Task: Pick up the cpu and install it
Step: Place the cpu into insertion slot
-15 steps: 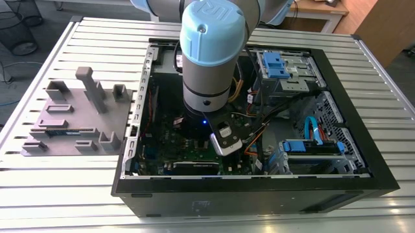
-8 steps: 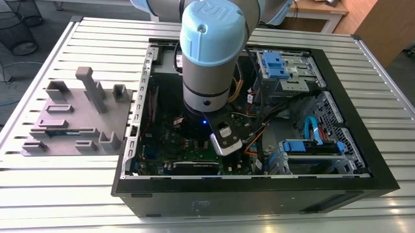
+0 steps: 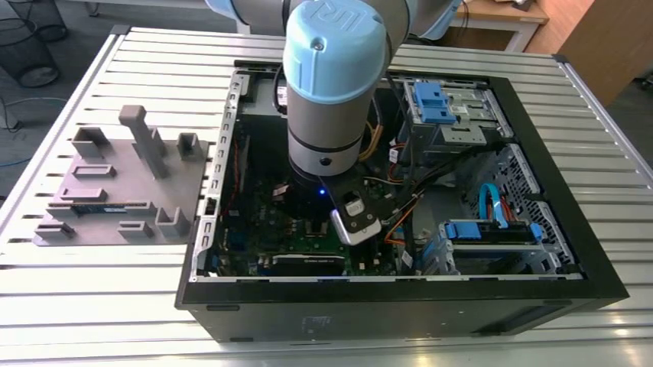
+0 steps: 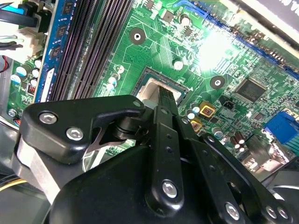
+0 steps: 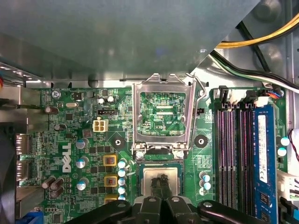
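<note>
The cpu (image 5: 149, 176), a flat silver square, lies in the socket on the green motherboard (image 5: 84, 140). The hinged metal socket frame (image 5: 136, 116) stands open beyond it. My gripper (image 5: 161, 181) is right over the middle of the cpu's top, its two thin black fingers pressed together with nothing between them. In the second wrist view the fingertips (image 4: 163, 95) come down onto the pale cpu (image 4: 150, 88); whether they touch it I cannot tell. In the exterior view the arm (image 3: 326, 92) reaches straight down into the open computer case (image 3: 571, 279).
Black memory slots (image 5: 231, 149) and a blue memory stick (image 5: 262, 154) run beside the socket. Yellow and black cables (image 5: 252, 42) cross the case wall. A grey fixture plate (image 3: 112, 183) with raised blocks lies on the slatted table at the exterior view's left.
</note>
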You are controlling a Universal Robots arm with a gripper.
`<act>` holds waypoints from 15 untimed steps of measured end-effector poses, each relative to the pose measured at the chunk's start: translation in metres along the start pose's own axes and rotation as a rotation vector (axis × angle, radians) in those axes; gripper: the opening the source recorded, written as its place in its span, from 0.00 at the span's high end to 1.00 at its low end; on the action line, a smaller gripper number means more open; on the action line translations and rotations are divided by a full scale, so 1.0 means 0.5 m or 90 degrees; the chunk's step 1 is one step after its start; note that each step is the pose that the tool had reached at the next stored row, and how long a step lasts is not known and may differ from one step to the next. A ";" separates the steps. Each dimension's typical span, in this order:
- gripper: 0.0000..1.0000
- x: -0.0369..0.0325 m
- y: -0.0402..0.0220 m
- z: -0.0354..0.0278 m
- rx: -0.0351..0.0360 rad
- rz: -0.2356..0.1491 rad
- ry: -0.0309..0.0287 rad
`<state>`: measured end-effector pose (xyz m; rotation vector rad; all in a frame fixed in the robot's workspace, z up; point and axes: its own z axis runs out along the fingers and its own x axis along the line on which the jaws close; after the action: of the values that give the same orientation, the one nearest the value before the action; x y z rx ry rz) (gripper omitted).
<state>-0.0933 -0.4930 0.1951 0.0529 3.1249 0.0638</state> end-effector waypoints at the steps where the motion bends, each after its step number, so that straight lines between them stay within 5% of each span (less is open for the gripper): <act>1: 0.89 0.000 0.000 -0.004 0.0003 0.000 0.0001; 15: 0.89 -0.001 0.002 -0.065 0.0005 0.000 0.0002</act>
<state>-0.0933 -0.4931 0.2275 0.0530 3.1252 0.0626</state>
